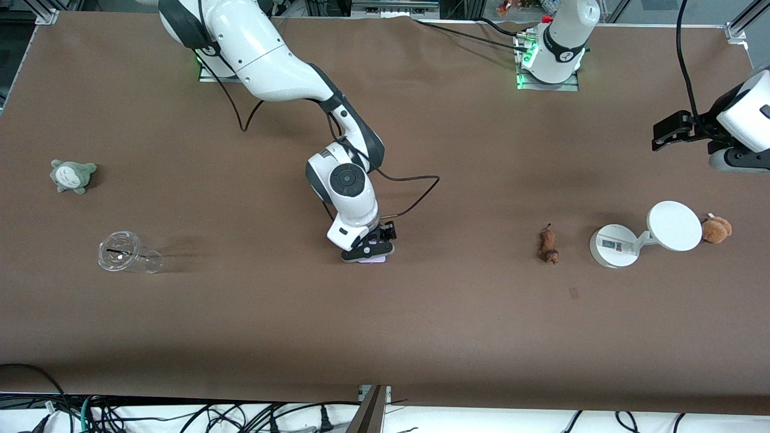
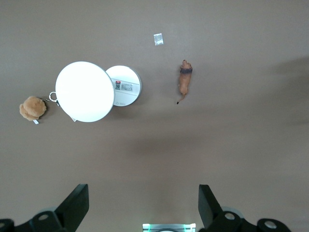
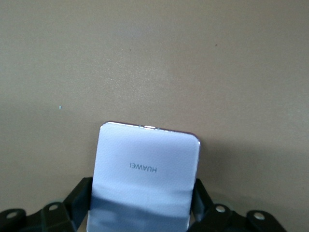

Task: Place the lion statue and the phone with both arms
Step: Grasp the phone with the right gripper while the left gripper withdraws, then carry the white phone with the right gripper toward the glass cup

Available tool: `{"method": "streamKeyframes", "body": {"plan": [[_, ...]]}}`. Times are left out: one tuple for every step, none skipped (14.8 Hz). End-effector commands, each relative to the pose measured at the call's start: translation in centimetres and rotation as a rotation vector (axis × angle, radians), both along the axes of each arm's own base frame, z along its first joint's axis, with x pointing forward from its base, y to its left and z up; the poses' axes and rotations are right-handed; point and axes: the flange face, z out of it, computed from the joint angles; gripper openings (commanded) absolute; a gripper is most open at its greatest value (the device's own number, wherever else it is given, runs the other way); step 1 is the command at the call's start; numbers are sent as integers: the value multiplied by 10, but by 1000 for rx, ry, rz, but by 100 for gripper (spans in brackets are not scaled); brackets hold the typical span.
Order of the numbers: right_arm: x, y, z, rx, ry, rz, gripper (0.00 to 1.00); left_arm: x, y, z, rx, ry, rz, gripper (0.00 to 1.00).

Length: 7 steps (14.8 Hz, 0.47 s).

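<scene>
The phone (image 3: 145,169), a pale lavender-white rectangle marked HUAWEI, lies flat on the table's middle (image 1: 375,259). My right gripper (image 1: 367,252) is down on it, shut on the phone, with a black finger against each long side (image 3: 142,205). The lion statue (image 1: 548,243), slim and reddish-brown, lies on the table toward the left arm's end; it also shows in the left wrist view (image 2: 184,81). My left gripper (image 2: 143,205) is open and empty, high over the table, away from the lion; its hand shows at the front view's edge (image 1: 735,159).
A white round-based stand with a disc (image 1: 619,246) stands beside the lion, with a tan-brown plush toy (image 1: 716,229) next to the disc. A clear plastic cup (image 1: 128,253) stands upright and a grey plush (image 1: 73,175) sits toward the right arm's end.
</scene>
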Motion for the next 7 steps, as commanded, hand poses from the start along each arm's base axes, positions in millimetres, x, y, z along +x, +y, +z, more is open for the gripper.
{"method": "streamKeyframes", "body": {"plan": [[11, -11, 24, -51, 15, 10, 19, -1, -3, 5, -6, -22, -12, 100], [18, -24, 40, -72, 41, 3, 19, -1, -5, 4, -1, -21, -12, 100], [31, -44, 67, -78, 63, 7, 19, -1, -5, 5, -4, -24, -11, 100], [41, -65, 90, -86, 85, 12, 19, 0, 1, 6, -16, -30, -1, 100], [42, -78, 114, -99, 115, 32, 18, 1, 0, 14, -18, -48, -2, 100], [45, -96, 140, -112, 147, 40, 15, 8, -2, 12, -15, -47, -4, 100], [48, -119, 158, -135, 192, 59, 15, 10, -2, 12, -9, -51, -7, 100]]}}
